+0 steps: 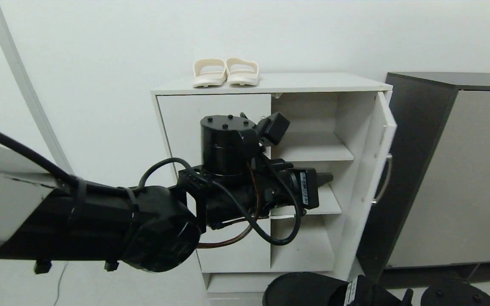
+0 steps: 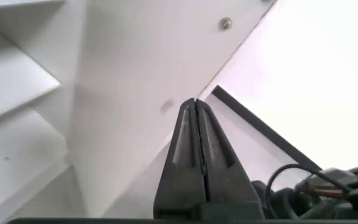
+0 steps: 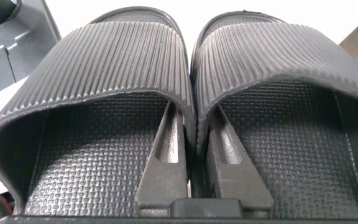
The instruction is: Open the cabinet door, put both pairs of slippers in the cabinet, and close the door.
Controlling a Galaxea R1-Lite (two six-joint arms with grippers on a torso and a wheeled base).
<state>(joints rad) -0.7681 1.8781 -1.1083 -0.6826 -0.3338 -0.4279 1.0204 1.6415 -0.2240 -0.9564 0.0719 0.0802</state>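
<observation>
Right wrist view: right fingers (image 3: 164, 163) grasp black slippers (image 3: 104, 81); raise them level into the cabinet (image 1: 313, 80), clearing the clenched left fingers (image 2: 185, 162).

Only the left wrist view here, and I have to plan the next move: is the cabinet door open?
Observer: Yes. The right door is swung wide open, and the left door is shut.
Operator: Are any slippers in hand?
Observer: The right gripper is shut on the black slippers. Its fingers sit one inside each slipper, pinching the inner sides together.
Operator: And the other pair?
Observer: The cream slippers sit side by side on top of the cabinet.
</observation>
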